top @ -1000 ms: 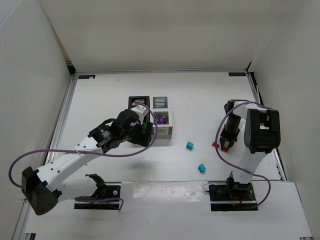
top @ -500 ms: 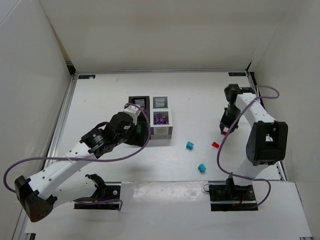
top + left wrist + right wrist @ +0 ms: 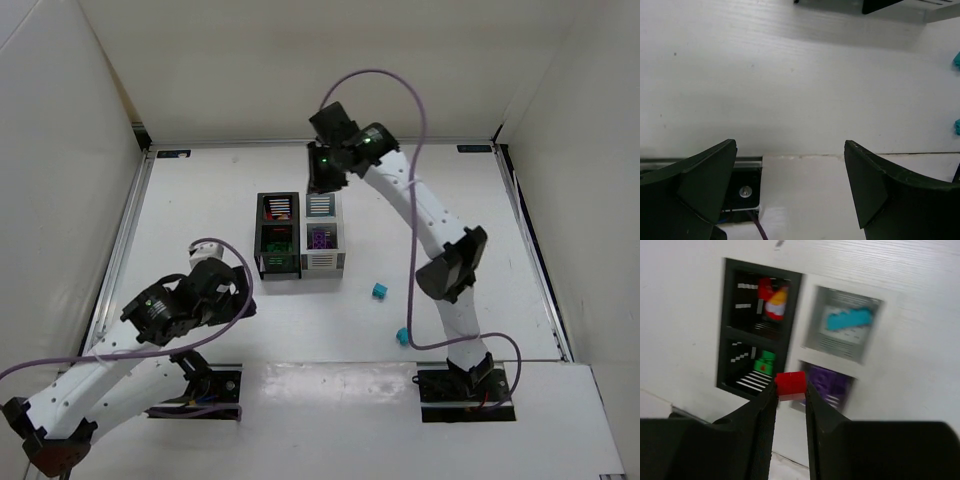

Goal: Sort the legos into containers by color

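Your right jaws clench a red lego [image 3: 790, 382] above the bins [image 3: 760, 330]; your left jaws stand released over the bench [image 3: 790, 90].

Blurred containers [image 3: 756, 331] and contents; two teal legos [image 3: 957, 59] cropped at edge.

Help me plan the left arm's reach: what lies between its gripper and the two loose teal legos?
Nothing; the top view shows only bare table between left gripper and teal legos.
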Tool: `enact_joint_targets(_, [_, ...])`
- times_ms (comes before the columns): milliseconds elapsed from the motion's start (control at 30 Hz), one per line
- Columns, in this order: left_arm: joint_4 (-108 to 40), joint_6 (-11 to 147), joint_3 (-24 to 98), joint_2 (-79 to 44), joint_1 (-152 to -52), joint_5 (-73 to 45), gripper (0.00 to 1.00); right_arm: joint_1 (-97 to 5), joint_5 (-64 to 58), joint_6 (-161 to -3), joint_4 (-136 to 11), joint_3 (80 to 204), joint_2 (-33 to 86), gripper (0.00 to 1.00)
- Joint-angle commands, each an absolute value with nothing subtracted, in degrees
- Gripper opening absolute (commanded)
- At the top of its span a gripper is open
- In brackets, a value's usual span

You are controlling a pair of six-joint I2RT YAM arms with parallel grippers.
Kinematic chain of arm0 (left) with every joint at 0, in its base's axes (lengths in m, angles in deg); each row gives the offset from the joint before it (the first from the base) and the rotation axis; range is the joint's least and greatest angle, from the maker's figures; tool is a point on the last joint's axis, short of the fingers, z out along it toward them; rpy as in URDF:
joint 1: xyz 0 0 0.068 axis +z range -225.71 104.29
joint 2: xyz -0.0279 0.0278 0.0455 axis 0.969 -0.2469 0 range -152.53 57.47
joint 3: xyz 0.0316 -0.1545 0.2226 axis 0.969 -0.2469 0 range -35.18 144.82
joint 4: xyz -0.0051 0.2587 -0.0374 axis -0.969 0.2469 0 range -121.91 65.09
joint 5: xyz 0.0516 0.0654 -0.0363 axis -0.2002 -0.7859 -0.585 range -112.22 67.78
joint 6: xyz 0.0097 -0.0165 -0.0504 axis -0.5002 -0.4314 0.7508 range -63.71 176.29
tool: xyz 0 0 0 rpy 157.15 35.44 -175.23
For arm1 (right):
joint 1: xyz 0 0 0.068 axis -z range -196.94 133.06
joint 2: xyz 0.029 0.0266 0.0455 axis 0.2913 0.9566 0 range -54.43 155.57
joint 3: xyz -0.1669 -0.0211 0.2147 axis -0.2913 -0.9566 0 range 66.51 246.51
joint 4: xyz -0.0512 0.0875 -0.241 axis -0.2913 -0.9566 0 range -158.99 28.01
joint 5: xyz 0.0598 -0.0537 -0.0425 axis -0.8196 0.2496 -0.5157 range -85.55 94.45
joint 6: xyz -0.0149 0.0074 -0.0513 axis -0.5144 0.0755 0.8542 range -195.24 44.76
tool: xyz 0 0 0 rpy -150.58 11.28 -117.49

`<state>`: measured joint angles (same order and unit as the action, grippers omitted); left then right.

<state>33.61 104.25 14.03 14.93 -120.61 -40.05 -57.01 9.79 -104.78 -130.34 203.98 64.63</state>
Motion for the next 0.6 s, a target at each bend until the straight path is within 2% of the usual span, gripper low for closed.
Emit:
enact_joint_targets(0, [41.29,111.29,13.43,17.91,-120.09,-39.19,1.00,-59.65,2.72,-105.38,-124.17,209.07,70.28,0.16])
enact_joint_targets(100, [42.53,111.48,12.63,20.82,-120.27,-38.83,1.00,-61.31,-3.18,-108.02,-110.55,204.07,70.81,0.16])
enact_joint_targets(200, [43.15,111.57,12.11,23.80,-120.18,-38.31,1.00,-63.42,0.31,-107.50,-100.25,202.04,71.34,0.16])
enact_joint_targets(367, [43.77,111.13,11.23,25.74,-120.18,-37.96,1.00,-63.34,0.06,-108.99,-99.25,204.50,76.07,0.16])
enact_joint_targets(433, [44.29,110.87,11.23,25.83,-120.18,-38.13,1.00,-62.91,-0.21,-109.69,-99.16,204.06,76.87,0.22])
enact_joint_targets(567, [44.47,110.69,11.58,25.39,-120.18,-37.96,1.00,-63.25,-0.65,-109.96,-98.99,203.36,78.28,0.26])
